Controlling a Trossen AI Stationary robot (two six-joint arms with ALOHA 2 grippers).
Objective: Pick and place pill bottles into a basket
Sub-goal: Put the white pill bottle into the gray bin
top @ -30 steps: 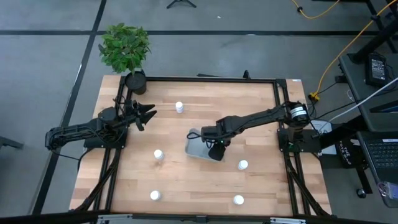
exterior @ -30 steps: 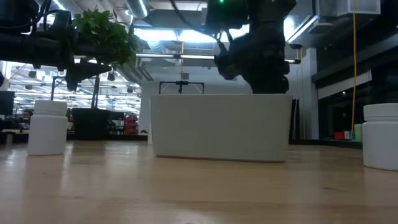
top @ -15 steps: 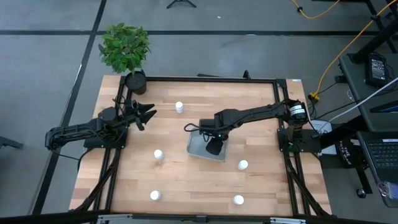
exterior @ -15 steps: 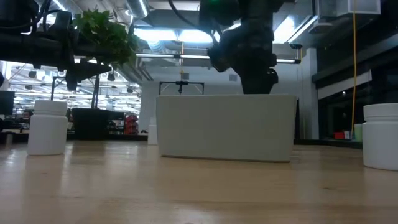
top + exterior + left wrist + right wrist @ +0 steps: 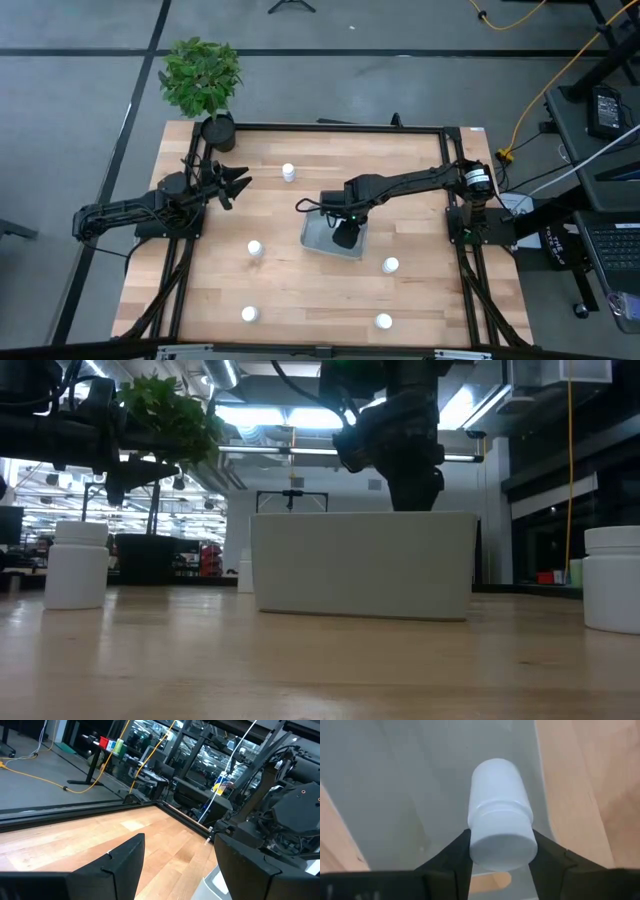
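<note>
Right wrist view shows your right gripper (image 5: pixel 500 847) clamped on a pill bottle (image 5: pixel 500 815) by its cap end, hanging over the basket (image 5: pixel 318 238) floor. Release it tilted like this and it may roll or bounce against the low wall; your left gripper (image 5: pixel 238 181) waits part-open and empty near the plant.

No readable text, label, brand or number on any object in view.

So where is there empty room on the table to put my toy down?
Bare wood lies along the far edge between the plant pot and the right arm's base, and at the near left corner. The middle is crowded: the basket, the right gripper, and bottles around.
</note>
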